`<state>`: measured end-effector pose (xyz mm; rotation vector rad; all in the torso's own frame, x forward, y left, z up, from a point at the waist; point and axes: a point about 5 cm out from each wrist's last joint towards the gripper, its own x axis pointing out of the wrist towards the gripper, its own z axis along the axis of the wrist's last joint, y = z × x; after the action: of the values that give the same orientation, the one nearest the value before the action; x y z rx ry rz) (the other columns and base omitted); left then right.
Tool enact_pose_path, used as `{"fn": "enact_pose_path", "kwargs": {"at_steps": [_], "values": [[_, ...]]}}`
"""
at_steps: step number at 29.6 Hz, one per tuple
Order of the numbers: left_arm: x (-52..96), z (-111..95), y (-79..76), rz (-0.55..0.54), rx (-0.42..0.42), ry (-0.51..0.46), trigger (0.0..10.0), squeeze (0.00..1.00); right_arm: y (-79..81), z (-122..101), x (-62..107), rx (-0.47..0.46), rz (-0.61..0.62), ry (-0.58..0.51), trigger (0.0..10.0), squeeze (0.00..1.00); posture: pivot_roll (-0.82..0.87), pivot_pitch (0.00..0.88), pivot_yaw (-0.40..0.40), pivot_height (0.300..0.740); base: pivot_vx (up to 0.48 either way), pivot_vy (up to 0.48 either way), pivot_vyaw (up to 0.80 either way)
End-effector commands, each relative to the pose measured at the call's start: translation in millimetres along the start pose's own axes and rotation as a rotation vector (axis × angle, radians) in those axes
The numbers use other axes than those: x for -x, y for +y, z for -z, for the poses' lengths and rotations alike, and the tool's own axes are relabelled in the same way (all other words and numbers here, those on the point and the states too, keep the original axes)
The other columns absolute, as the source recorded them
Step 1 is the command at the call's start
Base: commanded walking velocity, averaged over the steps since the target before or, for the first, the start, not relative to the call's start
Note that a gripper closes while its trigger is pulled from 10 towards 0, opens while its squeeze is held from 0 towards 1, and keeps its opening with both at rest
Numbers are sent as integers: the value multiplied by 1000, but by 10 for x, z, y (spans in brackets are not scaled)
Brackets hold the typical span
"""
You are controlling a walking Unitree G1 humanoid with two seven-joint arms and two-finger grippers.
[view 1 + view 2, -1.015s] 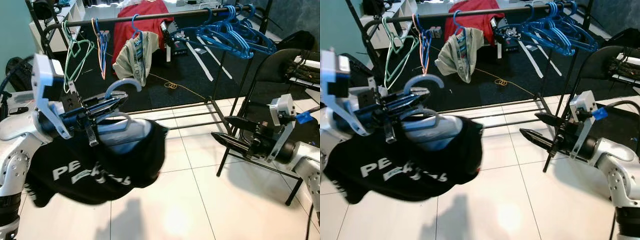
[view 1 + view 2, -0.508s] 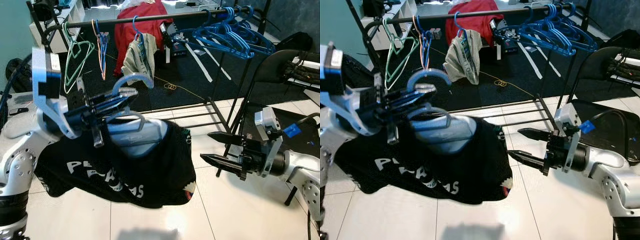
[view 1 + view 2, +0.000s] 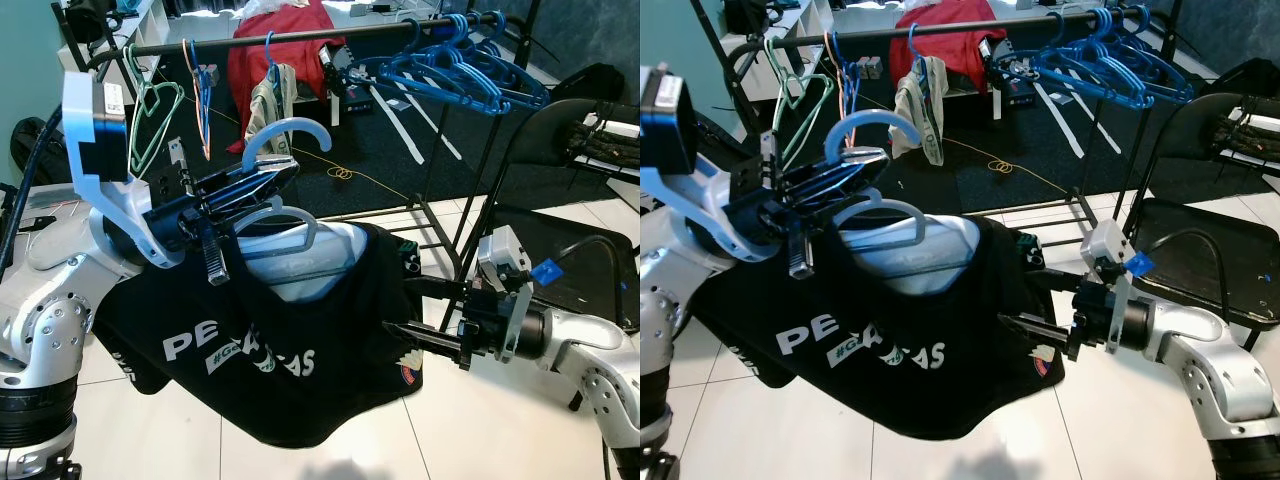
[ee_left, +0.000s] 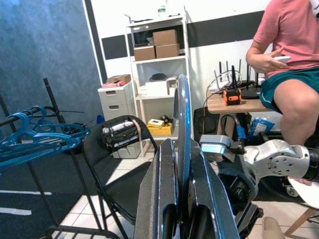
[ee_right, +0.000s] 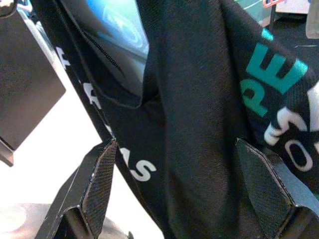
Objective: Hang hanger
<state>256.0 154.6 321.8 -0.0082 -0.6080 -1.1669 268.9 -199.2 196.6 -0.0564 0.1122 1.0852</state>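
Underfoot, glossy white tile floor (image 3: 330, 440) meets black carpet (image 3: 370, 150).

Raised higher and nearer the clothes rail (image 3: 300, 33) than a second ago: left gripper (image 3: 262, 183), clamped on the light blue hanger (image 3: 280, 140). Spread wider and hanging lower: black shirt (image 3: 290, 350). Moved in from beside the folding chair (image 3: 560, 130) to the shirt's edge: right gripper (image 3: 400, 310), fingers apart around the fabric.

Black printed shirt on a pale blue hanger

The black fabric T-shirt (image 3: 290, 370) bears white and teal lettering; the light blue plastic hanger (image 3: 285, 135) curves above; royal blue plastic hangers (image 3: 460, 75) crowd the black metal rail (image 3: 300, 33).
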Motion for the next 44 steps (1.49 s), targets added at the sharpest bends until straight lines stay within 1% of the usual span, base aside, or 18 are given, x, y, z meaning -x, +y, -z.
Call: {"fn": "enact_pose_path", "kwargs": {"at_steps": [1, 4, 5, 6, 7, 17, 25, 26, 27, 29, 30, 31, 34, 36, 37, 40, 44], "values": [[-28, -55, -30, 20, -14, -16, 10000, 0, 33, -26, -49, 25, -17, 4, 10000, 0, -95, 109, 70, 740, 0, 0, 0], [-27, -60, -29, 20, -13, -16, 10000, 0, 33, -32, -49, 25, -17, 2, 10000, 0, -95, 111, 70, 740, 0, 0, 0], [-26, -68, -27, 18, -13, -19, 10000, 0, 35, -37, -47, 24, -19, -1, 1529, 0, -96, 112, 70, 740, 0, 0, 0], [-26, -68, -27, 18, -13, -19, 10000, 0, 35, -37, -47, 24, -19, -1, 1529, 0, -96, 112, 70, 740, 0, 0, 0], [-26, -74, -25, 16, -12, -22, 10000, 0, 37, -40, -47, 23, -19, -3, 0, 0, -96, 112, 70, 740, 0, 0, 0], [-38, -134, -21, 14, -4, -53, 10000, 0, 30, -56, -37, 25, -12, -16, 0, 0, -96, 112, 70, 740, 0, 0, 0], [-19, -133, -1, -2, -3, -56, 10000, 0, 13, -65, -36, 30, -2, -24, 0, 0, -96, 111, 71, 740, 0, 0, 0], [23, -100, 39, -29, -10, -32, 10000, 0, -15, -81, -30, 36, 15, -35, 0, 0, -96, 111, 71, 740, 0, 0, 0], [23, -100, 39, -29, -10, -32, 10000, 0, -15, -81, -30, 36, 15, -35, 0, 0, -96, 111, 71, 740, 0, 0, 0], [91, -38, 86, -51, -43, 38, 10000, 0, -31, -102, -27, 39, 24, -45, 0, 0, -98, 107, 69, 740, 0, 0, 0], [151, -8, 126, -69, -52, 70, 10000, 0, -38, -118, -22, 40, 29, -52, 0, 0, -101, 107, 71, 740, 0, 0, 0], [151, -8, 126, -69, -52, 70, 10000, 0, -38, -118, -22, 40, 29, -52, 0, 0, -101, 107, 71, 740, 0, 0, 0], [357, 48, 256, -132, -83, 163, 10000, 0, -81, -190, 28, 46, 57, -88, 0, 0, -101, 104, 73, 740, 0, 0, 0], [357, 48, 256, -132, -83, 163, 10000, 0, -81, -190, 28, 46, 57, -88, 0, 0, -101, 104, 73, 740, 0, 0, 0], [448, 49, 299, -160, -98, 198, 10000, 0, -147, -298, 90, 32, 95, -164, 0, 0, -100, 103, 73, 740, 0, 0, 0], [465, 15, 304, -168, -104, 193, 10000, 0, -184, -350, 136, 34, 113, -194, 0, 0, -99, 101, 72, 740, 0, 0, 0], [459, -14, 301, -168, -113, 184, 10000, 0, -219, -378, 176, 40, 135, -207, 0, 0, -99, 101, 72, 740, 0, 0, 0]]}}
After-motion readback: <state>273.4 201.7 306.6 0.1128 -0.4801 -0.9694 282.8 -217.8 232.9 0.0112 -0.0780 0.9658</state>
